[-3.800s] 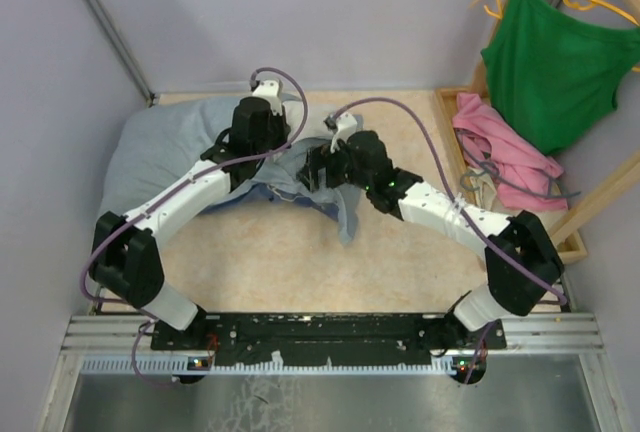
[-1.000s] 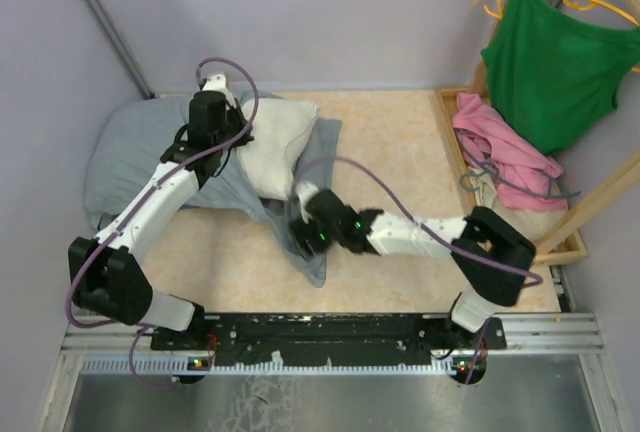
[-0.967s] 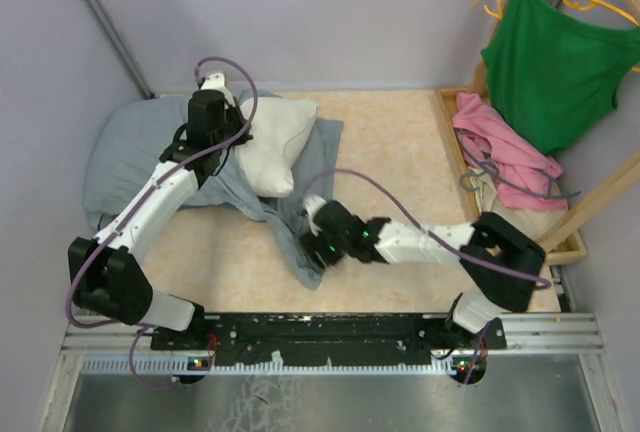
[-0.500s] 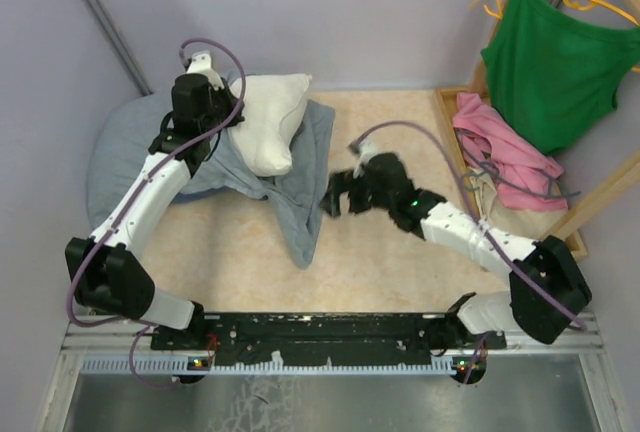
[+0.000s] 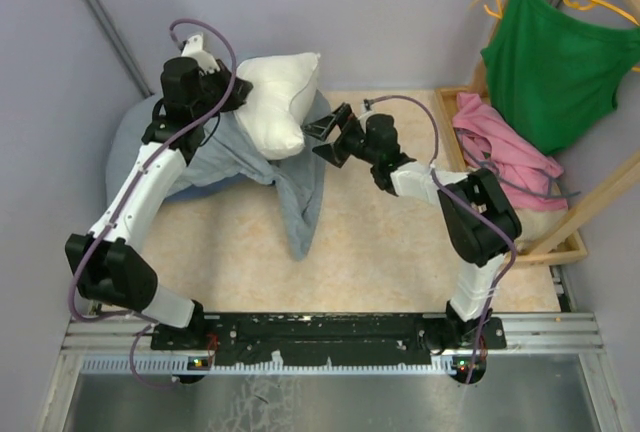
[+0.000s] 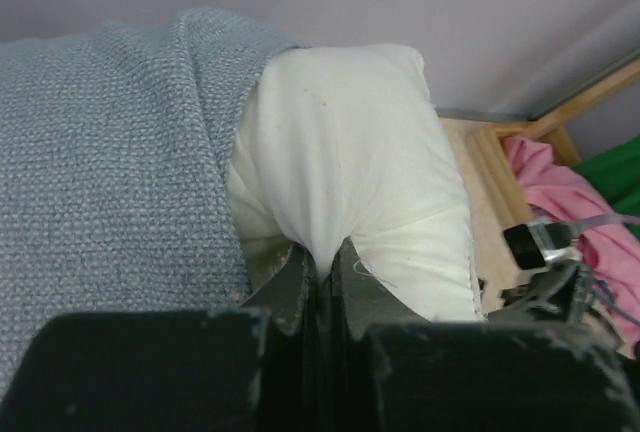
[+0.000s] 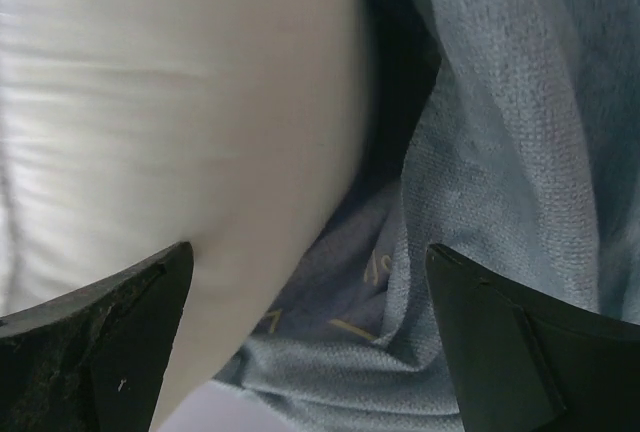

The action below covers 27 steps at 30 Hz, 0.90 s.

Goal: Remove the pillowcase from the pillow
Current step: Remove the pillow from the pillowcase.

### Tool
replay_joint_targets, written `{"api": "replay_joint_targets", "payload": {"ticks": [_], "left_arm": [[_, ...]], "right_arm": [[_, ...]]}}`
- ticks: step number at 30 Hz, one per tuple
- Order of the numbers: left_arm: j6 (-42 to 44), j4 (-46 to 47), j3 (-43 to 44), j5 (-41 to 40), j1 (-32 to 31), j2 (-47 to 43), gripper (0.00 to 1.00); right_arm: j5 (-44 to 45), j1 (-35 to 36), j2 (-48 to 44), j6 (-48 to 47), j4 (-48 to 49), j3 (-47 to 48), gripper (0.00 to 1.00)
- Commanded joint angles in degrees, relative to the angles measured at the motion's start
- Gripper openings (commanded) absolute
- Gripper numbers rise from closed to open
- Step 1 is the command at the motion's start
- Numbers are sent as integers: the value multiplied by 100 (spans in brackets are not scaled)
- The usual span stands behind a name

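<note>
top: overhead, from behind, looking down | left wrist: close on pillow [image 6: 340, 152] | right wrist: closer, same pillow
</note>
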Motion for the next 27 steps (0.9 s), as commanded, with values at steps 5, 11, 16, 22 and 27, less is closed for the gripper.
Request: {"api": "replay_joint_targets", "payload": {"ticks": [5,11,16,22,27], "left_arm": [[-521,1087,371,1054,-195,71,0],[-442,1024,-494,920,-223,-222,0],[-304,886,-1225,638,-209,-614,0],[-348,933,-1681,1200,-240,-693,0],[-136,773,-2203,766,-620,-695,0]], "right_arm": [[327,100,318,917,2577,340,99],[485,32,469,1327,4036,-71,99],[559,-62,575,1703,5109,-517,99],[443,-33,742,1682,4598,-164,99],[352,-32,481,1195,4031,34,99]]}}
